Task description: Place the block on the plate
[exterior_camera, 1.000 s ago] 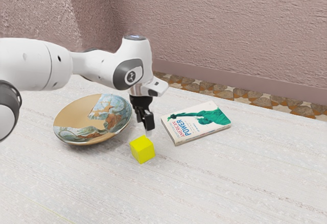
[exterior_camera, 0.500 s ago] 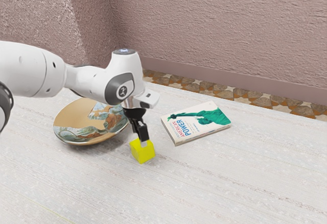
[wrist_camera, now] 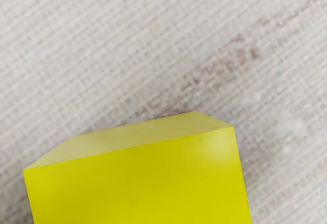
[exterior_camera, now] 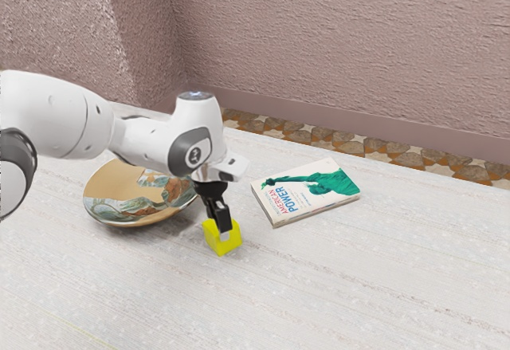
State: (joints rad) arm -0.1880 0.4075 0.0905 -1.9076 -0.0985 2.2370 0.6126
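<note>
The counter (exterior_camera: 358, 286) is carrying the plate (exterior_camera: 107, 186) at the exterior view's left and the book (exterior_camera: 319, 194) farther right; the end effector (exterior_camera: 222, 233) is reaching down at the block (exterior_camera: 213, 241), its grip impossible to tell, while the block is sitting between plate and book, slightly nearer.

The gripper (exterior_camera: 224, 235), above the yellow block (exterior_camera: 222, 248) a second ago, is now down at it, and the lowered white arm (exterior_camera: 72, 119) hides some of the plate (exterior_camera: 119, 206).
</note>
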